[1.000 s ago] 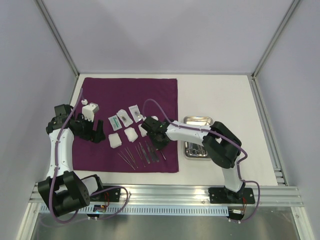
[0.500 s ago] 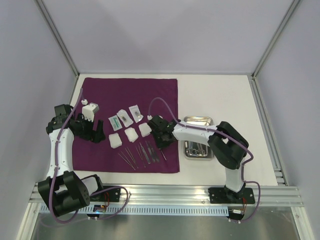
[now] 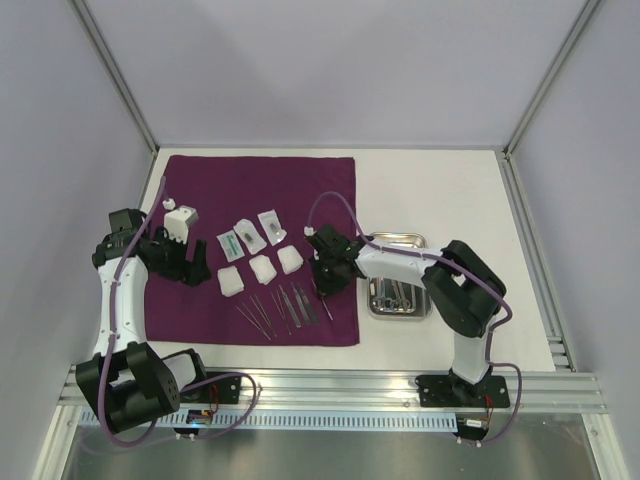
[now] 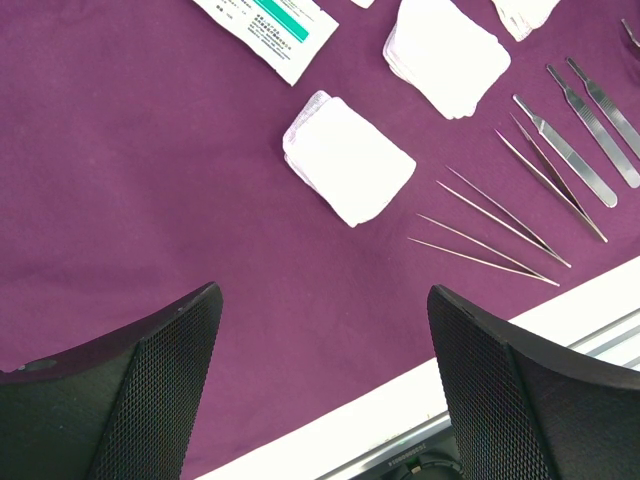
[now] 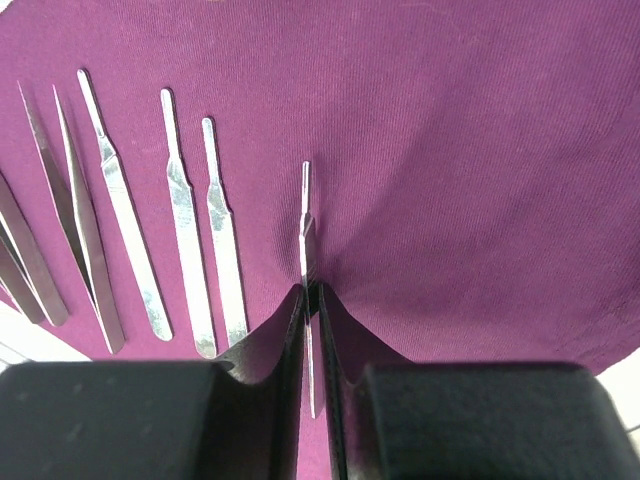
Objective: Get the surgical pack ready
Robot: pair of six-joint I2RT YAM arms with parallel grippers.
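The right pincer [image 5: 311,290] is pressed together on a thin steel instrument [image 5: 306,215], which is gripped edge-on near its middle, with the tip pointed away over the purple cloth [image 3: 250,190]. The grip is probably taken there so that the flat blade-like piece can be carried without twisting. It has not yet been raised clear of the cloth.

The other instruments [image 3: 285,305] are laid side by side in a row at the lower centre of the top view, presumably so that each can be taken singly. The gauze squares [image 3: 261,267] and clear packets [image 3: 250,233] are set just above them. The steel tray [image 3: 397,240] is placed on the desk [image 3: 440,190] just right of the cloth, and some metal pieces are already held in it.

The left pincer [image 4: 322,295] is held spread above the left part of the cloth, with nothing gripped.

Compared with a second ago, the right pincer has been turned a little, so the rightmost gauze square, then partly covered, is now exposed. The left arm is unchanged.
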